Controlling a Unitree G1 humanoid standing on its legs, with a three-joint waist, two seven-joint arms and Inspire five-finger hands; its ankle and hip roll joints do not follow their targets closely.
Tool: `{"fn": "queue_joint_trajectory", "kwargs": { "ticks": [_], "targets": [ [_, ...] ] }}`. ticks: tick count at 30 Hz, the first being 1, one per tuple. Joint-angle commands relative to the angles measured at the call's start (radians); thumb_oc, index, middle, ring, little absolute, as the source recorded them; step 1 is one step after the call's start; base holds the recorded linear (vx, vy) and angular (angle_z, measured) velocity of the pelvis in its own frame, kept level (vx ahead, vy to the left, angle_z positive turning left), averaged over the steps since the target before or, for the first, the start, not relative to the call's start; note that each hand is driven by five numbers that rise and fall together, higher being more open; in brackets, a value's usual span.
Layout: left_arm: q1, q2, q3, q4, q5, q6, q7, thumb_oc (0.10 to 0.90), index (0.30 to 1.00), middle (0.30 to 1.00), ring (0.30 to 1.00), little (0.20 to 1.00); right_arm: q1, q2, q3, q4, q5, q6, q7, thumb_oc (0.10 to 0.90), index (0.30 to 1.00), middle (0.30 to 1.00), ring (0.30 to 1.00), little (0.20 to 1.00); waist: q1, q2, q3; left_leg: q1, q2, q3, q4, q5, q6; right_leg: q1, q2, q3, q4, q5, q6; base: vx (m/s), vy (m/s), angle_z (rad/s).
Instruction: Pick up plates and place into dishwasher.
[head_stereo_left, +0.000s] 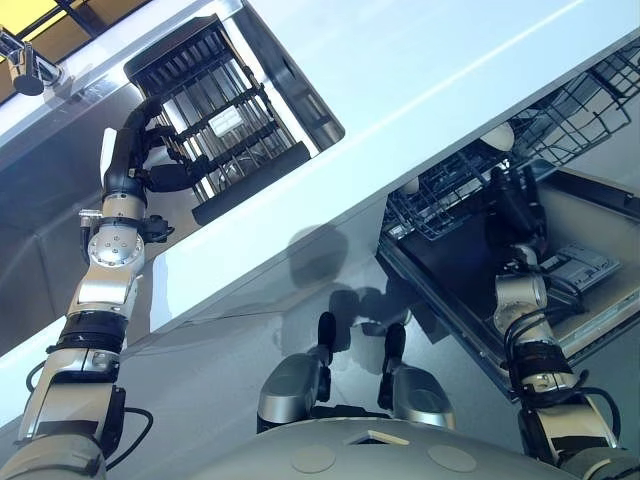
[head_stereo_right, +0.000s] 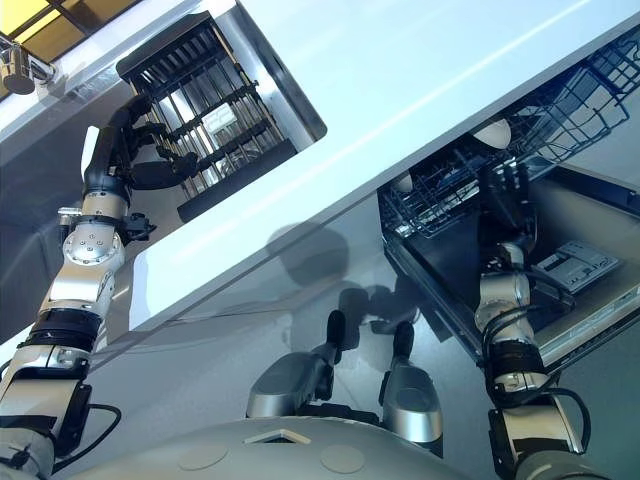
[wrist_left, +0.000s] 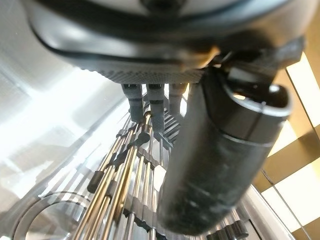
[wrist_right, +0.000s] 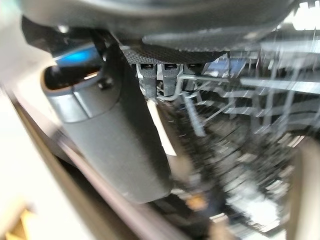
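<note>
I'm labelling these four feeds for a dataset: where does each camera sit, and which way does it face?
Left eye view: on the head, looking down at the white counter, dish rack and dishwasher basket; both arms show.
Right eye view: beside it, same scene.
Left wrist view: on the left wrist, looking along the left hand at the dish rack's wires.
Right wrist view: on the right wrist, looking along the right hand into the dishwasher basket.

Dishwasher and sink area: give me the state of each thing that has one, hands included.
Dishwasher door: open, folded down.
Dishwasher rack: pulled out, a few pale dishes in it.
Dish rack: in the sink, no plate visible in it.
Left robot hand: fingers curled at the dish rack's wires.
Right robot hand: at the dishwasher rack's edge, grip unclear.
</note>
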Motion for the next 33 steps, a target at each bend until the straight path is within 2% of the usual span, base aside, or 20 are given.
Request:
{"fn": "queue_joint_trajectory", "kwargs": {
  "ticks": [1, 2, 3, 7, 11, 16, 21, 23, 26, 28, 30, 33],
  "targets": [
    [0.053, 0.043, -0.014, -0.039, 0.007, -0.004, 0.061, 0.800, 0.900, 0.900, 0.900, 0.900, -0.296, 0.095, 0.223, -0.169, -0.307, 0.017, 0.180, 0.800, 0.900, 0.900, 0.900, 0.900, 0.054, -0.075, -0.112, -0.007, -0.118, 0.002, 0.077, -0.165, 0.065, -0.075, -0.014, 0.043, 0.151, -0.127, 0.045, -0.01, 0.065, -0.01],
    [0.080, 0.029, -0.007, -0.048, 0.015, -0.016, 0.067, 0.800, 0.900, 0.900, 0.900, 0.900, -0.249, 0.067, 0.201, -0.128, -0.368, 0.014, 0.201, 0.800, 0.900, 0.900, 0.900, 0.900, 0.048, -0.077, -0.114, -0.005, -0.118, 0.007, 0.075, -0.165, 0.064, -0.073, -0.015, 0.046, 0.146, -0.122, 0.050, 0.01, 0.055, 0.00],
    [0.102, 0.017, 0.003, -0.066, 0.030, -0.016, 0.070, 0.800, 0.900, 0.900, 0.900, 0.900, -0.201, 0.037, 0.192, -0.084, -0.410, -0.018, 0.212, 0.800, 0.900, 0.900, 0.900, 0.900, 0.044, -0.080, -0.117, 0.001, -0.117, 0.011, 0.071, -0.164, 0.066, -0.069, -0.017, 0.051, 0.144, -0.120, 0.055, 0.02, 0.041, 0.05],
    [0.144, -0.012, 0.021, -0.091, 0.054, -0.009, 0.089, 0.800, 0.900, 0.900, 0.900, 0.900, -0.070, -0.010, 0.148, -0.035, -0.438, -0.037, 0.248, 0.800, 0.900, 0.900, 0.900, 0.900, 0.023, -0.083, -0.121, 0.024, -0.116, 0.021, 0.057, -0.163, 0.068, -0.062, -0.022, 0.060, 0.143, -0.112, 0.068, 0.02, 0.020, 0.03],
    [0.165, -0.028, 0.038, -0.085, 0.050, -0.025, 0.088, 0.800, 0.900, 0.900, 0.900, 0.900, 0.007, -0.010, 0.122, -0.049, -0.449, -0.037, 0.312, 0.800, 0.900, 0.900, 0.900, 0.900, 0.000, -0.079, -0.117, 0.037, -0.116, 0.031, 0.058, -0.166, 0.068, -0.065, -0.029, 0.074, 0.144, -0.103, 0.081, 0.00, 0.047, -0.05],
    [0.168, -0.051, 0.027, -0.083, 0.061, -0.033, 0.084, 0.800, 0.900, 0.900, 0.900, 0.900, 0.008, 0.010, 0.150, -0.099, -0.454, -0.014, 0.365, 0.800, 0.900, 0.900, 0.900, 0.900, -0.011, -0.074, -0.119, 0.045, -0.117, 0.030, 0.063, -0.168, 0.068, -0.060, -0.037, 0.096, 0.142, -0.098, 0.091, 0.01, 0.050, -0.12],
    [0.157, -0.066, 0.010, -0.080, 0.064, -0.027, 0.076, 0.800, 0.900, 0.900, 0.900, 0.900, -0.039, 0.030, 0.208, -0.126, -0.468, 0.029, 0.426, 0.800, 0.900, 0.900, 0.900, 0.900, 0.002, -0.080, -0.134, 0.046, -0.118, 0.016, 0.070, -0.166, 0.066, -0.058, -0.040, 0.095, 0.152, -0.100, 0.094, 0.00, 0.007, -0.01],
    [0.157, -0.065, 0.006, -0.075, 0.065, -0.027, 0.073, 0.800, 0.900, 0.900, 0.900, 0.900, -0.052, 0.035, 0.222, -0.123, -0.475, 0.027, 0.409, 0.800, 0.900, 0.900, 0.900, 0.900, 0.008, -0.083, -0.140, 0.047, -0.118, 0.013, 0.070, -0.164, 0.065, -0.056, -0.040, 0.088, 0.155, -0.102, 0.094, 0.00, 0.000, 0.00],
    [0.158, -0.067, -0.001, -0.071, 0.068, -0.030, 0.074, 0.800, 0.900, 0.900, 0.900, 0.900, -0.062, 0.041, 0.228, -0.112, -0.483, 0.003, 0.323, 0.800, 0.900, 0.900, 0.900, 0.900, 0.017, -0.087, -0.149, 0.050, -0.116, 0.012, 0.067, -0.160, 0.065, -0.053, -0.038, 0.075, 0.160, -0.103, 0.093, 0.00, 0.000, 0.00],
    [0.170, -0.064, 0.007, -0.075, 0.062, -0.036, 0.071, 0.800, 0.900, 0.900, 0.900, 0.900, -0.050, 0.036, 0.200, -0.117, -0.519, -0.017, 0.239, 0.800, 0.900, 0.900, 0.900, 0.900, 0.017, -0.088, -0.157, 0.053, -0.113, 0.011, 0.065, -0.160, 0.066, -0.050, -0.036, 0.071, 0.160, -0.105, 0.092, 0.00, 0.000, 0.00],
    [0.184, -0.069, 0.018, -0.083, 0.067, -0.044, 0.070, 0.800, 0.900, 0.900, 0.900, 0.900, -0.027, 0.032, 0.166, -0.132, -0.566, -0.045, 0.193, 0.800, 0.900, 0.900, 0.900, 0.900, 0.013, -0.088, -0.162, 0.055, -0.112, 0.013, 0.064, -0.161, 0.067, -0.050, -0.035, 0.071, 0.160, -0.105, 0.092, -0.02, 0.009, 0.00],
    [0.215, -0.075, 0.043, -0.105, 0.075, -0.052, 0.072, 0.800, 0.900, 0.900, 0.900, 0.900, 0.030, 0.011, 0.093, -0.187, -0.629, -0.052, 0.129, 0.800, 0.900, 0.900, 0.900, 0.900, 0.002, -0.090, -0.167, 0.057, -0.108, 0.018, 0.062, -0.162, 0.069, -0.050, -0.033, 0.073, 0.161, -0.107, 0.094, -0.06, 0.008, 0.00]
  ]
}}
